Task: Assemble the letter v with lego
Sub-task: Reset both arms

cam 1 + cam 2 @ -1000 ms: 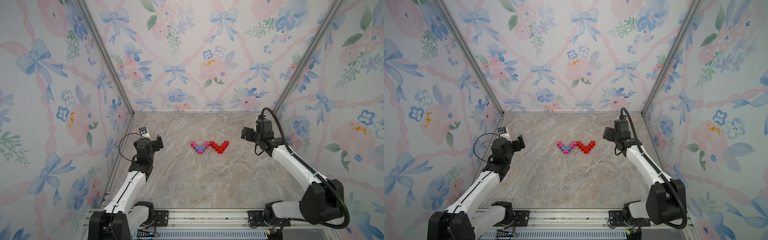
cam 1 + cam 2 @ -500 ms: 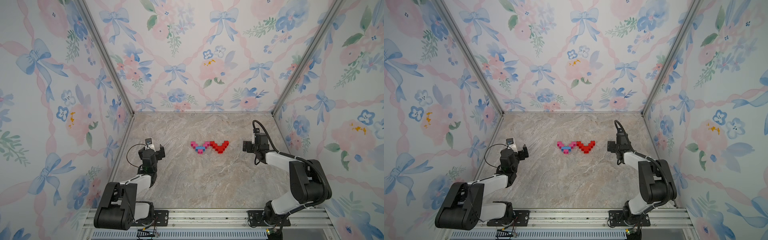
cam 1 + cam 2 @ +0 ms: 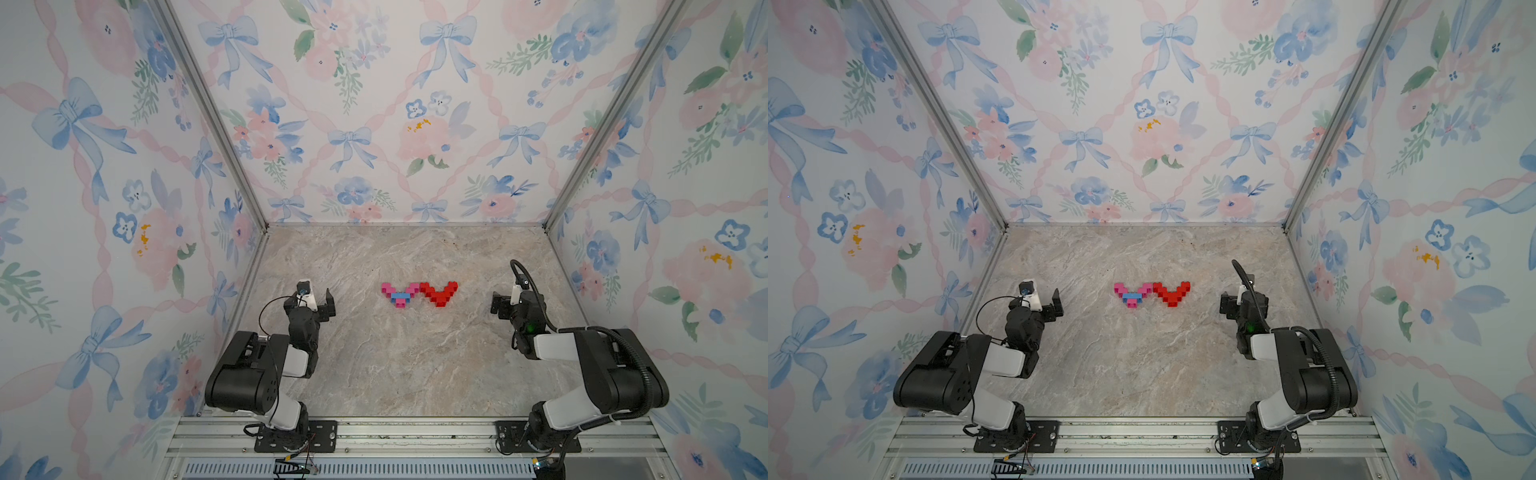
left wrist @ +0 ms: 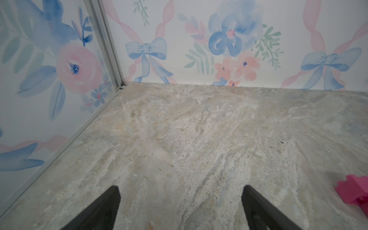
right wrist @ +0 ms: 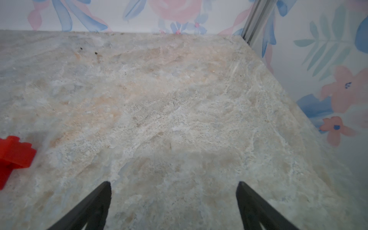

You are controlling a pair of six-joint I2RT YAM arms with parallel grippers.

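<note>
Lego (image 3: 419, 294) lies between left gripper (image 4: 180, 187) and right gripper (image 5: 173, 182), well apart from both; jaws wide, empty

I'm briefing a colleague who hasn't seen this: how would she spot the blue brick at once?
On the marble tabletop a pink V and a red V sit side by side. The blue brick lies across the pink V near its tip. It is the only blue piece, longer than its square neighbours.
</note>
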